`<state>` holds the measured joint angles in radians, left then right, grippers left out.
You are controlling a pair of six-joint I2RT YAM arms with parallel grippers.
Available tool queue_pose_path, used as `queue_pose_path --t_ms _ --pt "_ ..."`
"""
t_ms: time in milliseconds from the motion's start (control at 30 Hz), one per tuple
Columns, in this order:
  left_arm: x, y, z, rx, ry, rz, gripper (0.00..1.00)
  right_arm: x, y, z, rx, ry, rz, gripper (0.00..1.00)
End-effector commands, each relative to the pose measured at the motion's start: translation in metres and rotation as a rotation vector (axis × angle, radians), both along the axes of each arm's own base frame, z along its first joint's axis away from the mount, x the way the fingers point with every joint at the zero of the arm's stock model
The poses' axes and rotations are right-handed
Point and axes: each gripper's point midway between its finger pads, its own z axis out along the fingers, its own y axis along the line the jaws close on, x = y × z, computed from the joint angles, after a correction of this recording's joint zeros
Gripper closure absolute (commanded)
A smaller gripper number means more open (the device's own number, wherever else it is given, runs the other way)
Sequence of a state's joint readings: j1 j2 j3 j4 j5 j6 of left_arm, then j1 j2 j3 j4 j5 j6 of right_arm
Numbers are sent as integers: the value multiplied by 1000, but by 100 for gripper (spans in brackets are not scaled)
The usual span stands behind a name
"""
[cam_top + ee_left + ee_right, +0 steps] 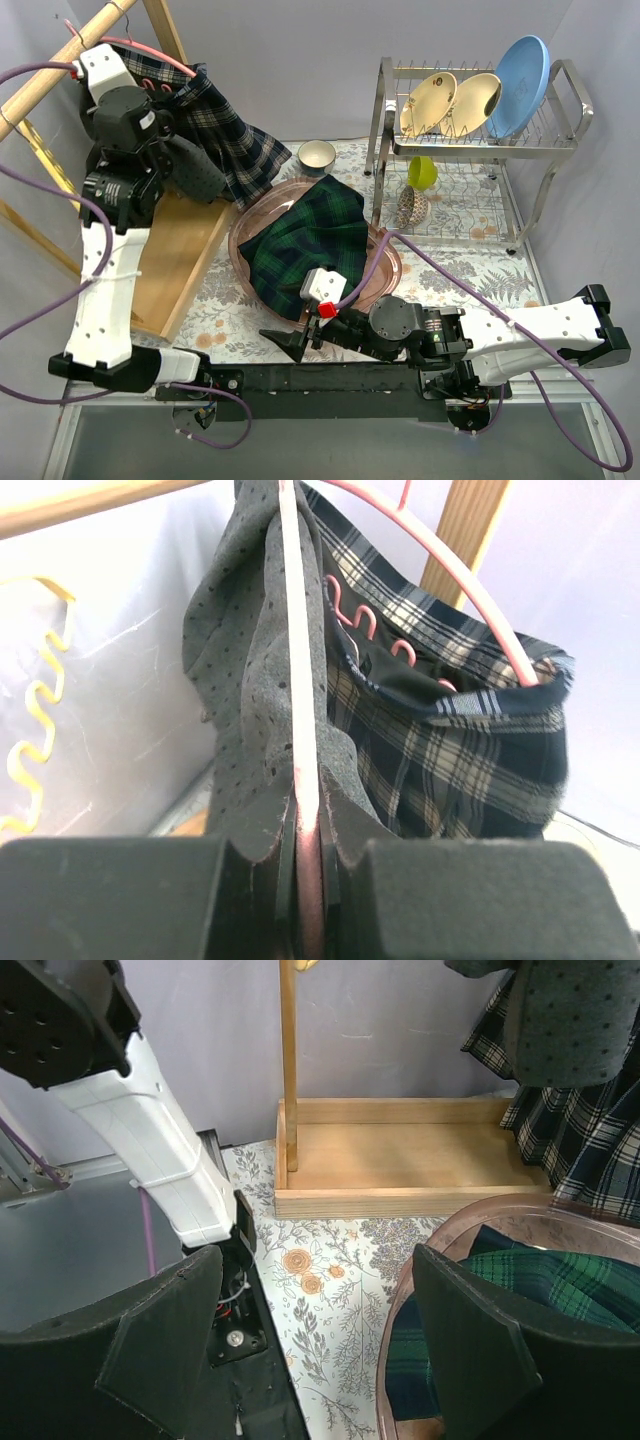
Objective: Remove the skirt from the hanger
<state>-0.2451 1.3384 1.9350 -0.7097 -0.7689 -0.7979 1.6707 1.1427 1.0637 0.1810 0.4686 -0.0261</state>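
Observation:
A pink hanger hangs from the wooden rail at the far left. A navy and cream plaid skirt hangs on it. A grey dotted cloth drapes beside the skirt. My left gripper is shut on the pink bar of a second hanger, with the grey cloth hanging on it. The plaid skirt hangs to the right of the bar. My right gripper is open and empty, well above the table beside the basin; its wrist view shows only floral tablecloth between the jaws.
A pink basin in the middle holds a green plaid skirt. The wooden rack base lies at the left. A yellow hanger hangs further left. A small bowl and a dish rack with plates stand at the back.

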Motion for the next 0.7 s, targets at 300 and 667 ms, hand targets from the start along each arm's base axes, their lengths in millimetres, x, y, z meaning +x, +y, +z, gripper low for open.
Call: queue_pose_path --t_ms 300,667 --pt "-79 -28 39 -159 -160 -280 100 9 -7 28 64 -30 -50 13" --pt "-116 -84 38 -203 -194 -646 100 25 -22 38 53 -83 -127 13"
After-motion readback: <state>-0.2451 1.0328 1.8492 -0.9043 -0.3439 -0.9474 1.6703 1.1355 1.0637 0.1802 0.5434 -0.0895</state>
